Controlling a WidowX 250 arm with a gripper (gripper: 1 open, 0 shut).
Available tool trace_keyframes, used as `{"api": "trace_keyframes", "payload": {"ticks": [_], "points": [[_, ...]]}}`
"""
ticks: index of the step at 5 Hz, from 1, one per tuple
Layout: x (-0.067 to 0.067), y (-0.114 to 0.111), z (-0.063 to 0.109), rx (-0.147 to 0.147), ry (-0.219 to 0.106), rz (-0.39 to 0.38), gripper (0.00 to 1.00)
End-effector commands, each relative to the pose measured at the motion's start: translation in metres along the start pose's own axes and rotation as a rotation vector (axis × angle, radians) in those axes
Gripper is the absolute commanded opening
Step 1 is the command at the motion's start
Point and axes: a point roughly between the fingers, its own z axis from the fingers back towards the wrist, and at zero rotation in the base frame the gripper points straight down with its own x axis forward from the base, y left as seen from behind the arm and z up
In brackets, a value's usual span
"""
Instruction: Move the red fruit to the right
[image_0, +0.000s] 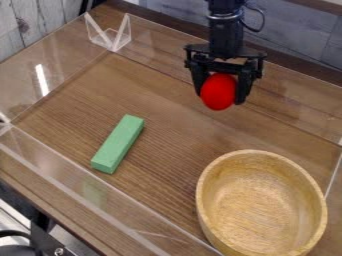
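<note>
The red fruit (219, 93) is small, rounded and bright red, and it hangs above the wooden tabletop at the upper middle of the view. My gripper (222, 92) points down from a black arm. Its two black fingers (195, 82) stand on either side of the fruit and are shut on it. The fruit is off the table surface, and its top is hidden between the jaws.
A green rectangular block (119, 143) lies at the left centre. A large wooden bowl (214, 178) sits at the lower right. Clear plastic walls (40, 80) edge the table, and a clear angled stand (110, 33) is at the back left.
</note>
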Motion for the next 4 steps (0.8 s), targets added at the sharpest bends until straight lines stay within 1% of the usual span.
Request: {"api": "trace_keyframes", "payload": {"ticks": [1, 2, 3, 4], "points": [[0.007, -0.006, 0.031, 0.004, -0.057, -0.122, 0.00], [0.010, -0.011, 0.031, 0.022, -0.029, -0.238, 0.00], [0.014, -0.012, 0.022, 0.030, -0.008, -0.274, 0.00], [0.016, -0.012, 0.015, 0.031, 0.012, -0.302, 0.00]]}}
